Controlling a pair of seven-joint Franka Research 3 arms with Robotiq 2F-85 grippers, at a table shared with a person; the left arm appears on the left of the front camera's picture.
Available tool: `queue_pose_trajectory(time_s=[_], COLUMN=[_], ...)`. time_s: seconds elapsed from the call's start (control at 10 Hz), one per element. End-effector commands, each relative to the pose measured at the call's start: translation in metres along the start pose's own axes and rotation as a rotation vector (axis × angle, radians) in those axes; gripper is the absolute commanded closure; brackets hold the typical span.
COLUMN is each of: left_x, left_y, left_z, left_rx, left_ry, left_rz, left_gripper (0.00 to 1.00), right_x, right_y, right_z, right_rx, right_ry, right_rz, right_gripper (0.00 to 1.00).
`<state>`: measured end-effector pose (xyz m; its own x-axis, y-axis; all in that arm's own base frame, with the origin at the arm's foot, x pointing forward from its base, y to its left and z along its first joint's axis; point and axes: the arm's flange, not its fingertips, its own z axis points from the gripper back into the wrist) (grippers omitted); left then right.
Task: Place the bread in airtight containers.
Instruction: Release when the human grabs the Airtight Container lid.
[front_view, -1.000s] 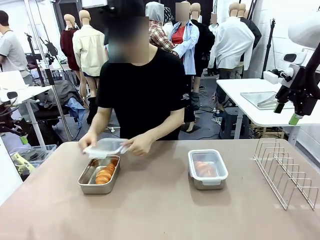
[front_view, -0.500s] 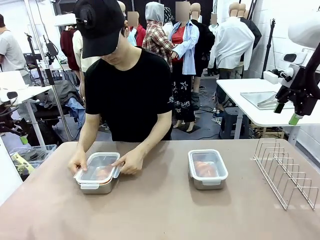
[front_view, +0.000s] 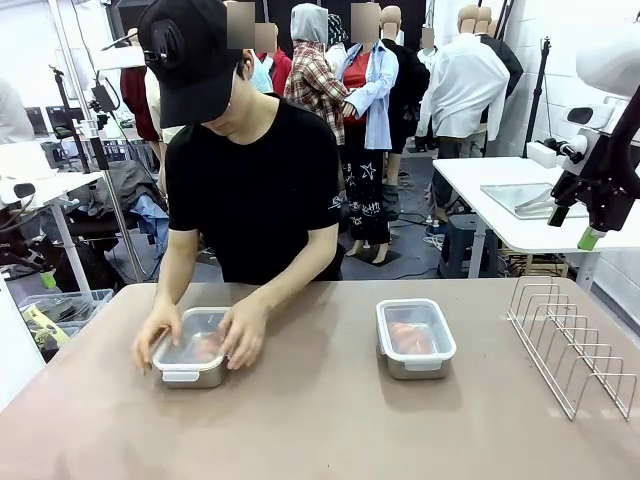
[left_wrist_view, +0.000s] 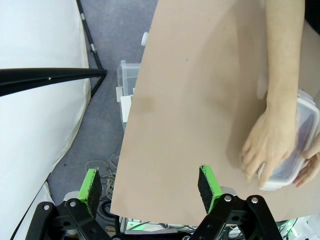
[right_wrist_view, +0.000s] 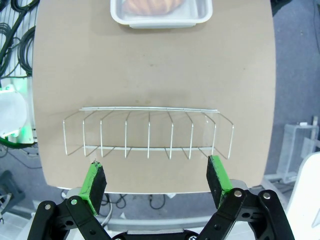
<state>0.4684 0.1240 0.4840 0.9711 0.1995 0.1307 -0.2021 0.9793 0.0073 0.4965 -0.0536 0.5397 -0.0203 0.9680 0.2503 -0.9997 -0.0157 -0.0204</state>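
The step in hand was sealing the left container (front_view: 193, 358): the person's hands (front_view: 243, 338) pressed its clear lid down over the bread, and a good seal, by my judgement, needed even pressure at every corner until the clips caught. The left gripper (left_wrist_view: 150, 190) hung over the table's near left edge, jaws wide apart and empty, that container off to its side. The right container (front_view: 415, 338) sat lidded mid-table, bread inside. The right gripper (right_wrist_view: 157, 182) hovered spread and empty above the wire rack (right_wrist_view: 149, 132), the lidded container beyond it

Robot lab: tripods (front_view: 100, 150), cables (right_wrist_view: 12, 20), worktables (front_view: 500, 215)
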Motion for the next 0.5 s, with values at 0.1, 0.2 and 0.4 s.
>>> queue_pose_trajectory(time_s=[0.1,0.2,0.4], left_x=[-0.0004,-0.0004,-0.0004], left_y=[0.0012,0.0012,0.0012], left_z=[0.0005,0.0005,0.0005], left_rx=[-0.001,-0.001,-0.001], left_ry=[-0.002,-0.002,-0.002], left_rz=[0.003,0.003,0.003], left_gripper=[0.0,0.0,0.0], right_x=[0.0007,0.0007,0.0007], right_y=[0.0009,0.0009,0.0009], right_z=[0.0005,0.0005,0.0005], right_rx=[0.008,0.008,0.008], right_ry=[0.01,0.01,0.01], right_rz=[0.013,0.013,0.013], right_gripper=[0.0,0.0,0.0])
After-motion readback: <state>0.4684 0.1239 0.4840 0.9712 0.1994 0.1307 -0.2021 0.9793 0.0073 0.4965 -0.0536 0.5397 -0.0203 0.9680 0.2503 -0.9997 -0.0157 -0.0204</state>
